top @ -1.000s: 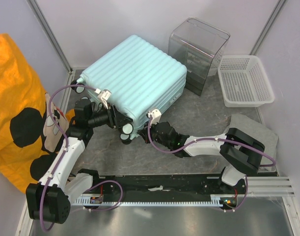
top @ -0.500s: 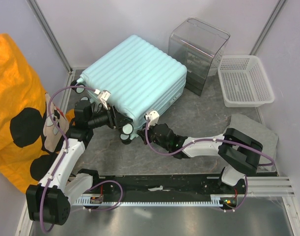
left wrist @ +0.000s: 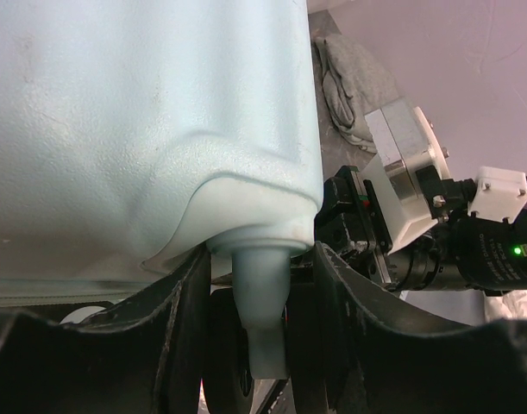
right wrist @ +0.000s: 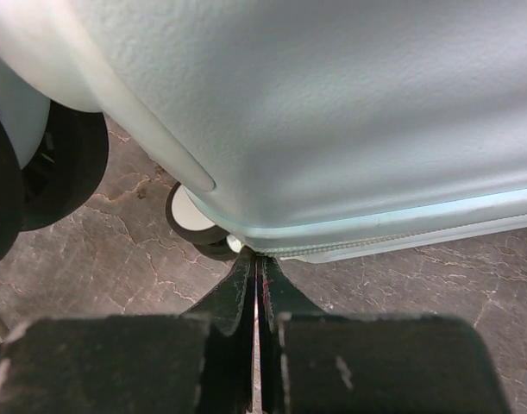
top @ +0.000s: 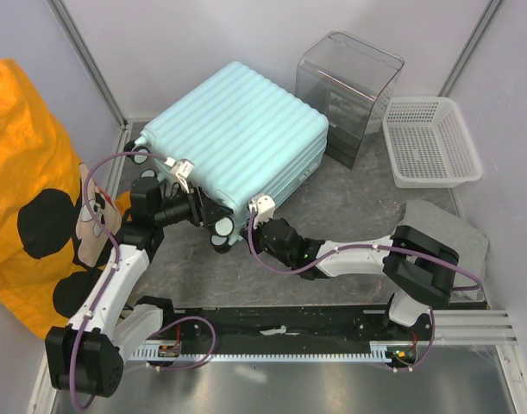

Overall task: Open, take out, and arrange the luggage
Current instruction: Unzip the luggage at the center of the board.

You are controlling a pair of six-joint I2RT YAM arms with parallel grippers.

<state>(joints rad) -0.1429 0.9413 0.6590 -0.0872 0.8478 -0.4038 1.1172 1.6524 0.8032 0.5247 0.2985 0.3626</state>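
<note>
Right wrist: right gripper (right wrist: 256, 261) pinched shut at zip seam (right wrist: 401, 243) of mint ribbed hard-shell suitcase (right wrist: 332, 103), nothing visibly held, so it may slip off. Left gripper (left wrist: 261, 285), half-open, clamps mint caster leg.

You have the luggage (top: 233, 138) lying flat on the table (top: 358, 211), back and left of centre. The box (top: 349, 90) stands just right of it, and the basket (top: 431, 142) sits right of that. At the luggage's near corner your left gripper (top: 210, 213) straddles a wheel's leg. Your right gripper (right wrist: 255, 272) meets the seam just right of it. A bag (top: 21, 172) lies far left.
</note>
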